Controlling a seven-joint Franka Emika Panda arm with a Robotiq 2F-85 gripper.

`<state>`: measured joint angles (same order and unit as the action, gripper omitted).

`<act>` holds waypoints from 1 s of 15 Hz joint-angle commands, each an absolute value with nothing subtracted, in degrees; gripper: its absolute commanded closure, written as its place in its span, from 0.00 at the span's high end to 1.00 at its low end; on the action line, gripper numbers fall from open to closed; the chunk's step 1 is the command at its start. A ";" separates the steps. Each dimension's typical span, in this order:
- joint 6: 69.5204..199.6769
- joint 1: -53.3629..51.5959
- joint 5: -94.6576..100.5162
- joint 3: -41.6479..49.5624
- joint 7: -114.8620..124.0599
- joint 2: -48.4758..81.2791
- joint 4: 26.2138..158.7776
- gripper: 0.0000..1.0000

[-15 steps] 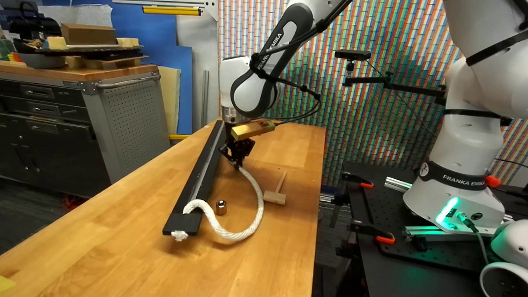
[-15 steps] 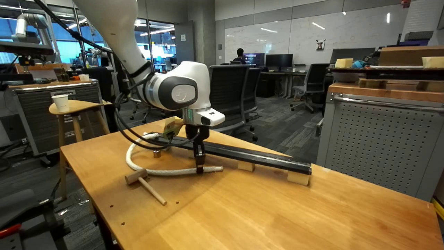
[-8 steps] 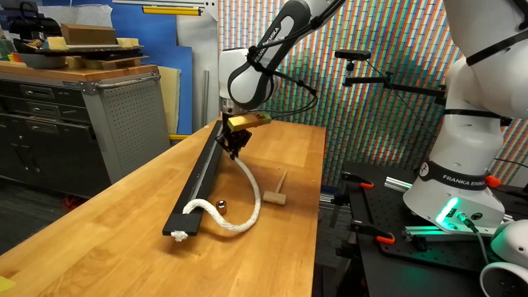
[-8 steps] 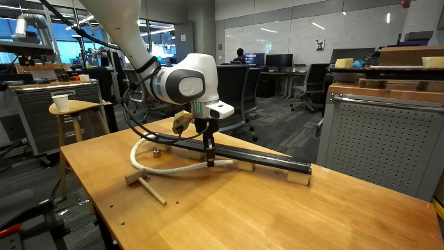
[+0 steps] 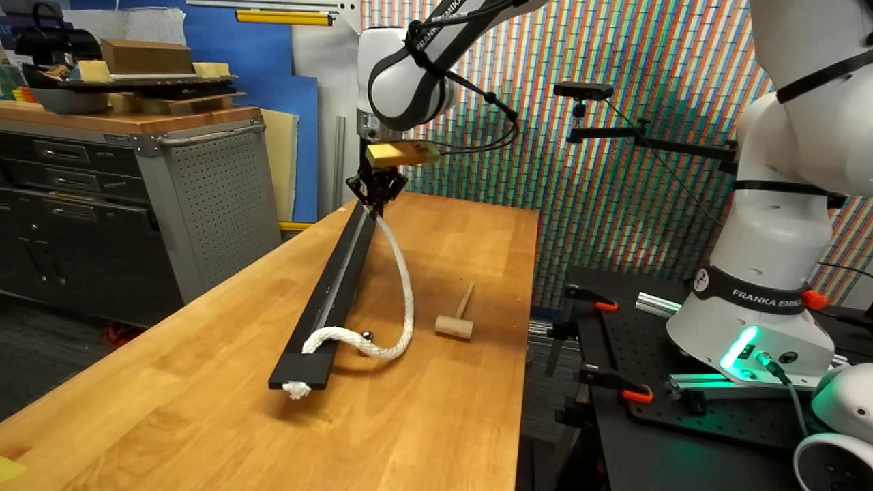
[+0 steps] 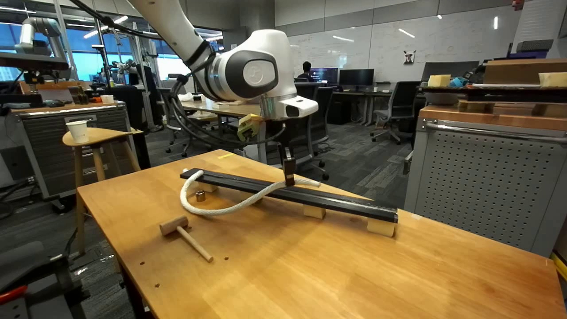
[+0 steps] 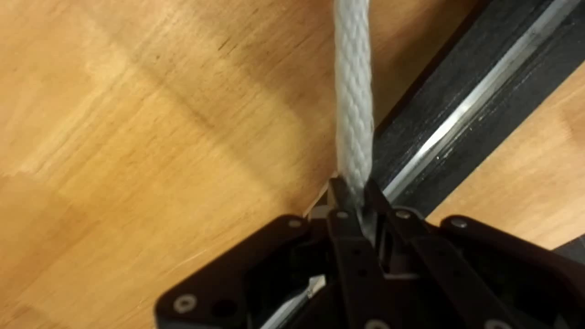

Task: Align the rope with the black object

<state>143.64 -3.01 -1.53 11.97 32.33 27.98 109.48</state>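
The cream-white rope (image 5: 408,300) has one frayed end at the near end of the black bar (image 5: 332,290), where it passes under a flat black piece. From there it curves over the table in a loop and rises to my gripper (image 5: 374,210). In an exterior view my gripper (image 6: 289,179) is shut on the rope (image 6: 239,205) near its far end, above the black bar (image 6: 345,202). A short rope tail sticks out past the fingers. In the wrist view the rope (image 7: 354,100) runs into the fingertips (image 7: 352,194), at an angle to the grooved bar (image 7: 475,105).
A wooden mallet (image 6: 190,239) lies on the table beside the rope loop. A small copper-coloured cylinder (image 6: 200,195) stands between loop and bar; the rope partly covers it in an exterior view (image 5: 367,335). Pale blocks (image 6: 313,211) hold the bar off the table.
My gripper has risen and moved toward the bar and along it, away from the fixed rope end, carrying the rope. The loop has narrowed and drawn away from the mallet.
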 commanded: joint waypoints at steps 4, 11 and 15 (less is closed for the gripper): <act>135.54 -2.41 0.93 13.93 35.66 27.19 102.27 0.03; 128.01 0.27 2.91 15.79 41.56 31.81 93.41 0.03; 124.53 2.50 1.69 14.76 41.20 33.30 89.76 0.03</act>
<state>128.52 1.01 2.11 15.58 40.39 31.36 94.81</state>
